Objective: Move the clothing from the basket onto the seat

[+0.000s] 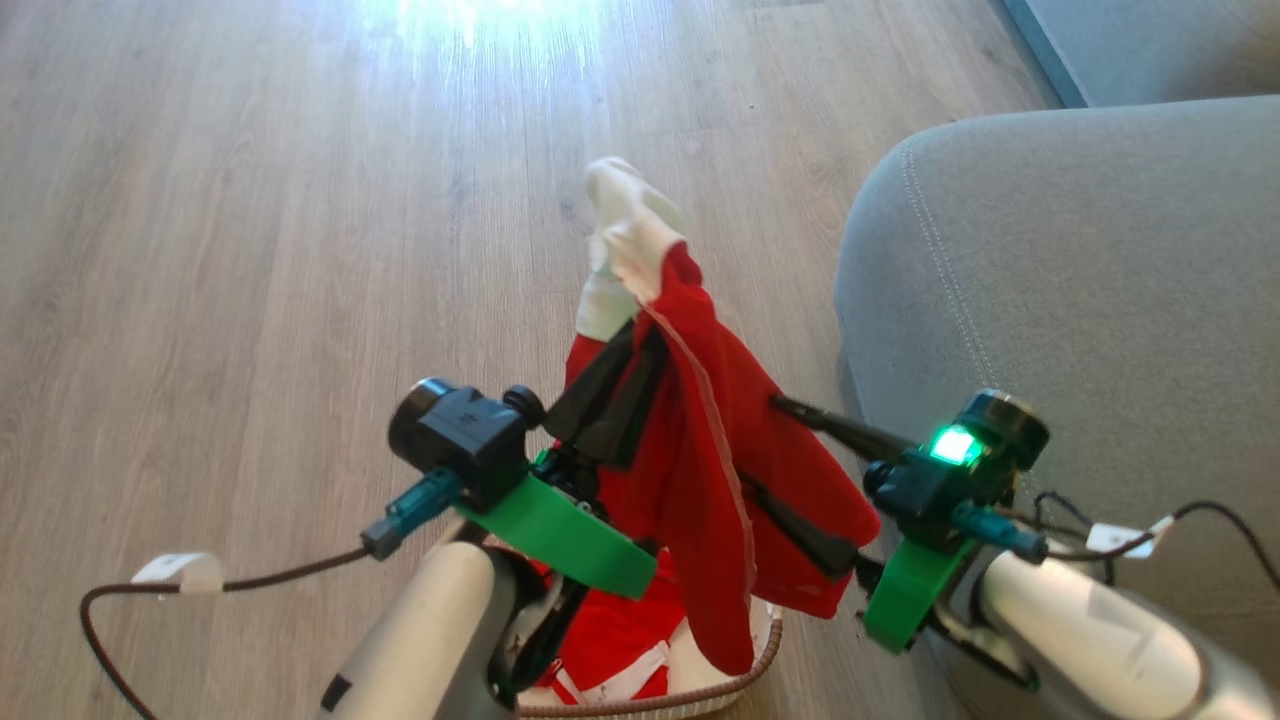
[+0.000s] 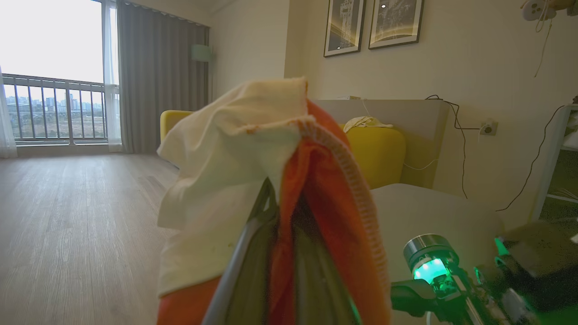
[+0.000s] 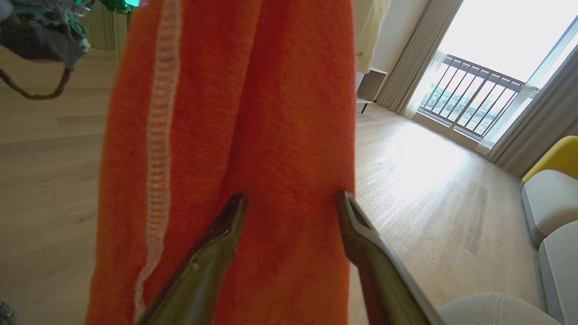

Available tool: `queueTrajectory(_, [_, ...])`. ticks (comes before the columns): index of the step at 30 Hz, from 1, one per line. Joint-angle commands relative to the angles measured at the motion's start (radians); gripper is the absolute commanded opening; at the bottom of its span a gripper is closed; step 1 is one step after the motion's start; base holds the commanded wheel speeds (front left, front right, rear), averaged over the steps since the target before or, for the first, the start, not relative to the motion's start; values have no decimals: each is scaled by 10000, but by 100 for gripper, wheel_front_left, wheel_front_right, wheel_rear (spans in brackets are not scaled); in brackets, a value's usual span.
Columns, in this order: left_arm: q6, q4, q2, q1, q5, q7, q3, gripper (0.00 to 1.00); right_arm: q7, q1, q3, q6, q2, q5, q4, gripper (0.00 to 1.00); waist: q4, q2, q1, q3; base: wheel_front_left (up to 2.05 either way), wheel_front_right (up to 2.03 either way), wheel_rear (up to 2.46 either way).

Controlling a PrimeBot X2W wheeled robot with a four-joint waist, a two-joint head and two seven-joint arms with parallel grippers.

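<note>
— Left gripper (image 1: 640,345) is clamped on the soft red garment with white trim (image 1: 700,440), held high. Why?
— Probably to lift it out of the cream plastic basket with the braided rim (image 1: 745,675); more red fabric (image 1: 610,640) lies inside. Right gripper (image 3: 292,203) stands open astride the drape, grey fabric sofa (image 1: 1080,280) just beside.

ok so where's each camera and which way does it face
head: on the head, looking down at floor, basket, sofa; shows left gripper shut on the garment, right gripper open.
left wrist: on that wrist, looking along its fingers past the garment to a window.
right wrist: on that wrist, facing the garment between its open fingers.
shared: garment in all; window in both wrist views.
</note>
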Motion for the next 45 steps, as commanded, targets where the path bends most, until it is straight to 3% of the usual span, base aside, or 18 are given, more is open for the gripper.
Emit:
queueTrajectory(1, [-63, -326, 66, -374, -73, -51, 192, 0, -94, -448, 26, -2, -260, 124, -147, 100, 51, 0, 0, -24, 0, 0, 0])
queueTrajectory(7, [-104, -247, 66, -350, -112, -51, 63, 0, -94, -666, 141, -2, -579, 308, -46, 100, 133, 0, 0, -75, 0, 0, 0])
queueTrajectory(23, [-605, -193, 66, -389, 183, -51, -543, 0, -94, -2254, 2824, -2, -1361, 1173, -315, 100, 266, 0, 0, -98, 0, 0, 0])
queueTrajectory(30, [-705, -203, 66, -481, 93, -51, -755, 0, -94, -2803, 3686, -2, -888, 1132, 119, 100, 349, 0, 0, -72, 0, 0, 0])
queueTrajectory(40, [-752, -265, 66, -576, -42, -51, -1065, 0, -94, -2724, 4066, -2, 462, 1310, 1012, 100, 487, 0, 0, -47, 0, 0, 0])
queueTrajectory(41, [-754, -257, 66, -586, -60, -51, -1094, 0, -94, -2647, 4063, -2, 589, 1530, 1099, 26, 513, 0, 0, -55, 0, 0, 0])
queueTrajectory(42, [-755, -252, 66, -595, -77, -51, -1116, 0, -94, -2640, 3969, -2, 691, 1579, 1083, 0, 537, 0, 0, -55, 0, 0, 0])
queueTrajectory(45, [-752, -238, 66, -609, -101, -51, -1149, 0, -94, -2493, 3553, -2, 871, 1588, 953, 0, 622, 0, 0, -53, 0, 0, 0])
